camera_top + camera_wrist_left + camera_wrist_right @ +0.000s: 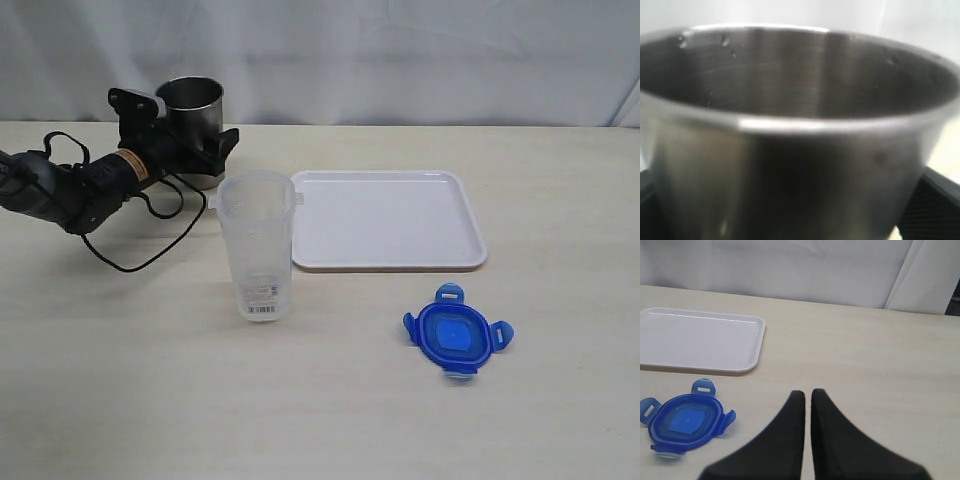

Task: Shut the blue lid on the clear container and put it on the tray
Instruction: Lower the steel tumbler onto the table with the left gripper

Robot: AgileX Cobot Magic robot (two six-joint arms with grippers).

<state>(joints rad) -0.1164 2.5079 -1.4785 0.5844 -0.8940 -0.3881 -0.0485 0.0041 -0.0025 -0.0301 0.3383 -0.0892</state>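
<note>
Pale wooden table (110, 400), white curtain backdrop (400, 60)

clear container (256, 245) seen upright just beside the tray (400, 220) | blue lid (456, 338) laid flat on the table (120, 380) — apart from both | metal tumbler (190, 100) straddled by the left gripper (180, 128) — rear left

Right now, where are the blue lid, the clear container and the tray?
blue lid (459, 337), exterior view, flat top.
clear container (257, 240), exterior view, side wall.
tray (390, 215), exterior view, bare floor.
</note>
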